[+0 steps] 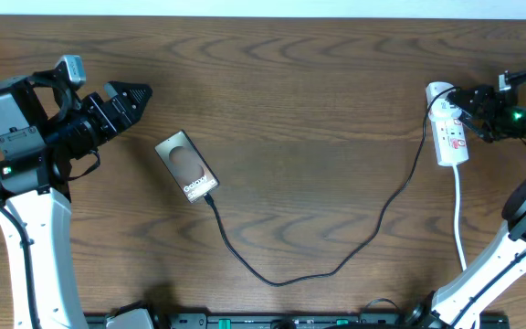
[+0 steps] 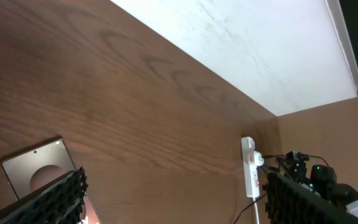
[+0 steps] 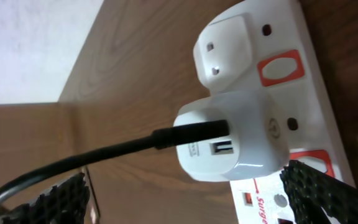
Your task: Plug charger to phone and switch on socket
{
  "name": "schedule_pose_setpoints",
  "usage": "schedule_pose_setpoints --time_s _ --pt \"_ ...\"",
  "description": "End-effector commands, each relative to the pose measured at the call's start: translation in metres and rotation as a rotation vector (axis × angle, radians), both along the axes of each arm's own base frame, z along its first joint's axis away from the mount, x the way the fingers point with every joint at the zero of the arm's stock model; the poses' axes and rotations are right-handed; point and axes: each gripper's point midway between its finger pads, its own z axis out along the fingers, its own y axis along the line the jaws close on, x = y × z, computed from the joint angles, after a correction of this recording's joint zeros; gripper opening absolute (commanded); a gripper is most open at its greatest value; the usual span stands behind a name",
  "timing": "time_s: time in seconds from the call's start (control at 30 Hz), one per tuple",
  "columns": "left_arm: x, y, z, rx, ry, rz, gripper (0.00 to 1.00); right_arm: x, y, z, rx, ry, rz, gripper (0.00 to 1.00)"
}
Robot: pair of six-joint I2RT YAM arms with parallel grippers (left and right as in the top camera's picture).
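The right jaws are spread, one finger on each side of the white adapter point(image 3: 229, 137) that sits in the socket point(image 1: 452, 137), and they pinch nothing. The left jaws are spread too and empty, hanging above the tabletop point(image 1: 318, 82) far from the socket, close to the phone point(image 1: 187, 167). The phone lies flat, well apart from the socket. The charger point(image 1: 281, 279) runs from the adapter in a long loose curve, and its tip seems already seated in the phone's end. I judge the switch is what remains. The danger is that a finger presses the adapter and not the switch, which can tilt the adapter out of the socket. The socket is light and not fixed, so a sideways push can slide it and pull the charger tight toward the phone. The wrong switch is also possible: one red switch point(image 3: 281, 70) stands beside the empty outlet, and a second red switch point(image 3: 312, 163) is half hidden by the adapter. Only the right wrist view shows these switches and the adapter's free port clearly, but I cannot tell if they are on. Only the overhead view shows the whole charger and its end at the phone. The left wrist view gives just a corner of the phone and the socket far away.
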Motion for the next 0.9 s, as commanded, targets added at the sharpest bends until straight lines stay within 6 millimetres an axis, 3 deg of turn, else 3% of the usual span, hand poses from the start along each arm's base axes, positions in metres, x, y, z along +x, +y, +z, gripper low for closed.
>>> schedule_pose_setpoints --time_s 0.0,0.47,0.87 --pt "-0.0012 -0.0023 0.0000 0.006 -0.010 -0.019 0.90 0.0022 -0.0003 -0.0066 0.005 0.033 -0.019 0.99" --pt "-0.0012 -0.0023 0.0000 0.006 -0.010 -0.019 0.90 0.0013 -0.0072 -0.0153 -0.055 0.060 -0.031 0.99" --pt "-0.0012 -0.0024 0.0000 0.006 -0.009 -0.019 0.90 0.0030 -0.0018 -0.0143 -0.049 0.056 -0.020 0.99"
